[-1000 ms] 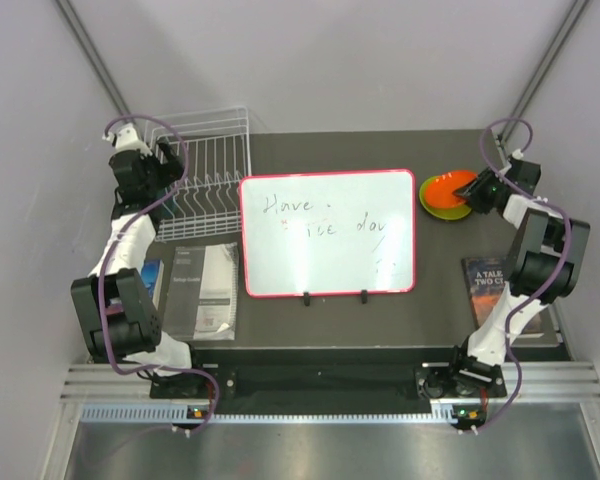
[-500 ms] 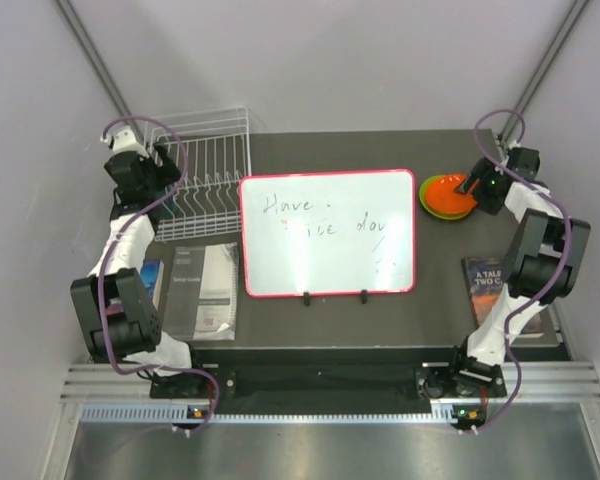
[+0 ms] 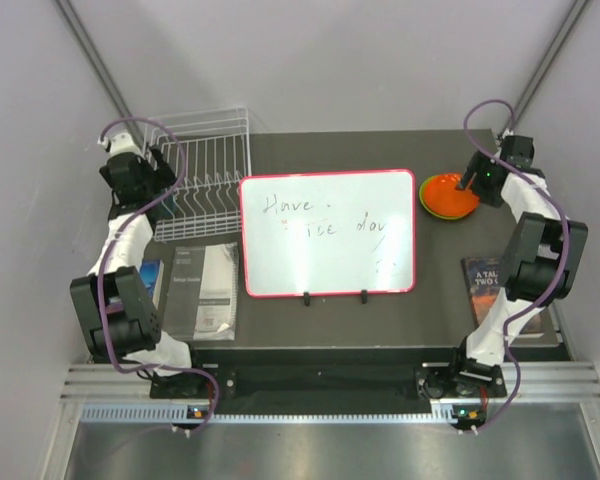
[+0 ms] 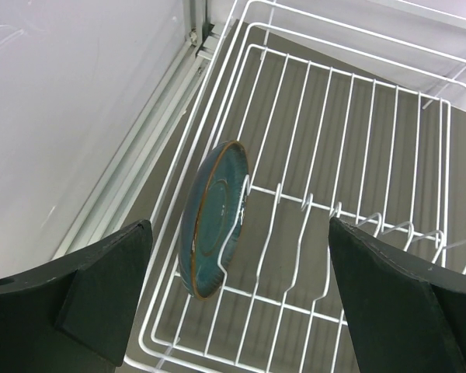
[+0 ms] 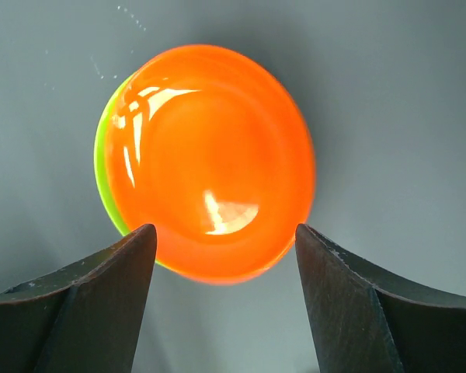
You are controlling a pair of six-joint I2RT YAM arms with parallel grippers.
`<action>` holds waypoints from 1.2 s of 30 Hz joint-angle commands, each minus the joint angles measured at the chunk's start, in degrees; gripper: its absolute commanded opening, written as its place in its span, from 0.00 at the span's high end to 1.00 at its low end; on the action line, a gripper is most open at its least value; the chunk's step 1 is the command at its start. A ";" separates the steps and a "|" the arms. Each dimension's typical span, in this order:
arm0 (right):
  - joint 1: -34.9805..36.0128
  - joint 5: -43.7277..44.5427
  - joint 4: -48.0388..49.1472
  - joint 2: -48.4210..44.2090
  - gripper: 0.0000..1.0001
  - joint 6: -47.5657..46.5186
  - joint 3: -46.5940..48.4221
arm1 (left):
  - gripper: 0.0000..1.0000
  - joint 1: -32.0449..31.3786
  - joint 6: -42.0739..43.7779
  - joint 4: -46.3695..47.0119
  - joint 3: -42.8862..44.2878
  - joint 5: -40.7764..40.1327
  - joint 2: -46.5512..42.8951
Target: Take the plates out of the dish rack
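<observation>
A teal-blue plate (image 4: pixel 212 217) stands on edge between the prongs at the left end of the white wire dish rack (image 4: pixel 357 140). My left gripper (image 4: pixel 239 229) hovers above it, open wide, with the plate below the gap nearer the left finger. On the table at the far right an orange plate (image 5: pixel 217 148) lies flat on a lime green plate (image 5: pixel 102 159). My right gripper (image 5: pixel 224 228) hangs just above their near edge, open and holding nothing. From above, the dish rack (image 3: pixel 205 170) is at the back left, with the left gripper (image 3: pixel 152 165) at its left side. The right gripper (image 3: pixel 475 180) is beside the orange plate (image 3: pixel 446 190).
A red-framed whiteboard (image 3: pixel 328 232) with handwriting fills the middle of the table. A grey booklet (image 3: pixel 202 290) lies in front of the rack, and a dark book (image 3: pixel 488 285) lies at the front right. Walls close in on the left, the back and the right.
My right gripper has opened, let go of the orange plate on the green one and drawn back a little toward the far right. The left gripper has shifted slightly toward the front left.
</observation>
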 commanded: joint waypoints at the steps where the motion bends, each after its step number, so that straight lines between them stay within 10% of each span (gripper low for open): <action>1: 0.68 3.07 -1.92 0.25 0.28 -1.59 2.66 | 0.01 0.92 0.90 0.59 2.56 -0.72 0.45; 16: 1.21 1.93 1.16 -5.82 0.28 -1.25 -2.25 | 0.03 1.71 2.04 1.73 2.66 -7.82 3.43; 31: 3.32 0.34 4.23 -6.26 0.28 0.25 -5.95 | 0.21 2.50 -0.85 4.10 6.87 -3.01 15.12; 36: 3.32 -0.01 4.32 -4.94 0.28 0.25 -5.34 | 0.43 2.59 -0.94 5.34 8.71 -3.19 17.67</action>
